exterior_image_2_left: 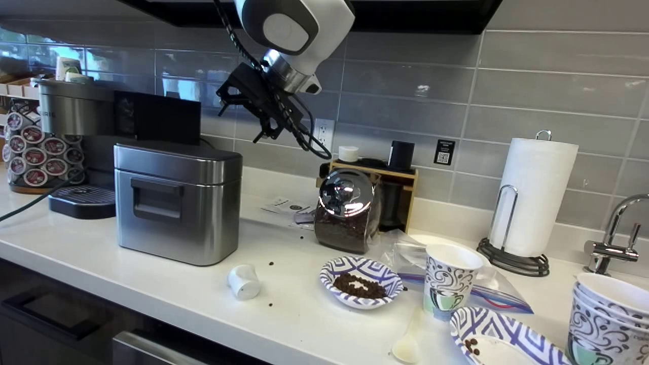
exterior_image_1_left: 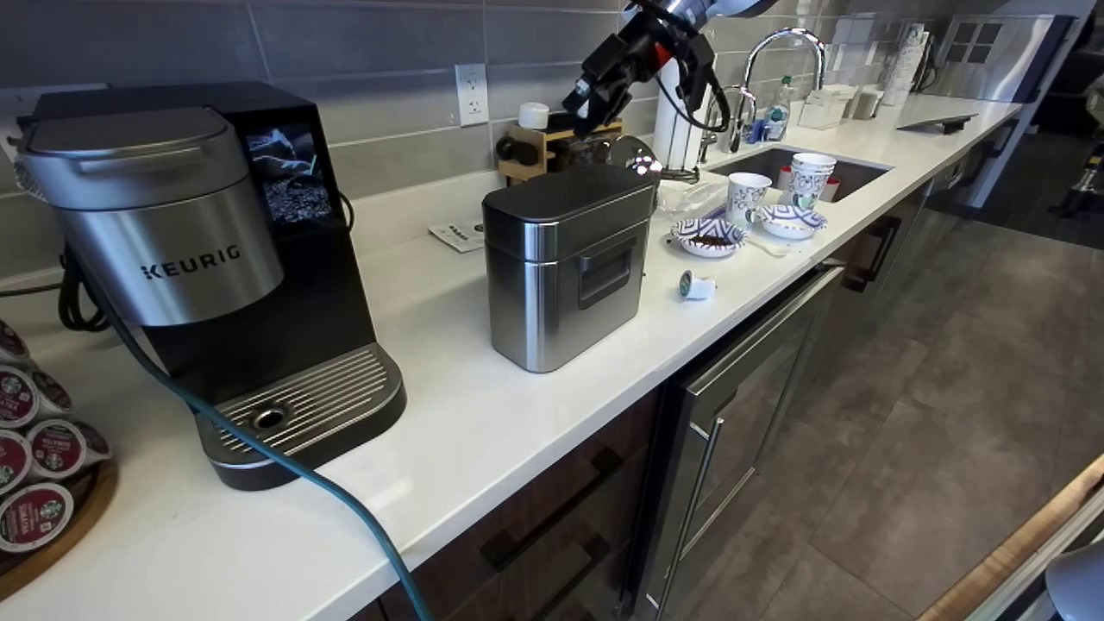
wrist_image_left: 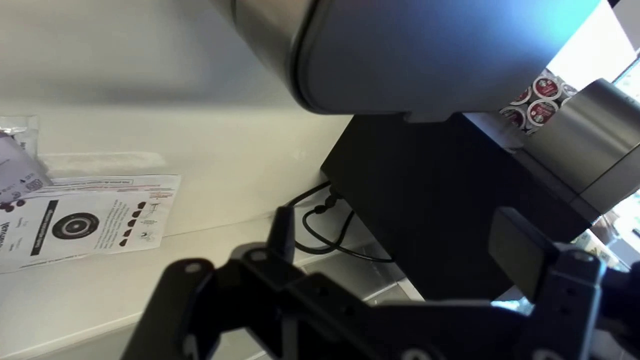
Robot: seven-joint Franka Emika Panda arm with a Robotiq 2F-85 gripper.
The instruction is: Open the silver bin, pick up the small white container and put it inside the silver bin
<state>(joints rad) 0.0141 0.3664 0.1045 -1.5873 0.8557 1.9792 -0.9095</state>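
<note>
I've got my gripper [exterior_image_2_left: 239,126] up in the air, higher than the silver bin [exterior_image_2_left: 175,208], with its fingers [wrist_image_left: 512,250] spread wide apart. Bin's on the counter [exterior_image_2_left: 304,329], lid [exterior_image_1_left: 573,191] down, kinda between the coffee machine [exterior_image_1_left: 172,250] and the small white container [exterior_image_2_left: 244,282]. That little guy's lying on its side just beside the bin, near a patterned bowl [exterior_image_2_left: 332,274] of dark bits [exterior_image_2_left: 347,288].

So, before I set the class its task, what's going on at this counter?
A robot arm reaches over a counter. Its gripper hangs open and empty, higher than the silver bin. The bin's lid is shut, and the small white container lies on its side on the counter, apart from the bin. Neither the opening nor the move into the bin is done yet.
</note>
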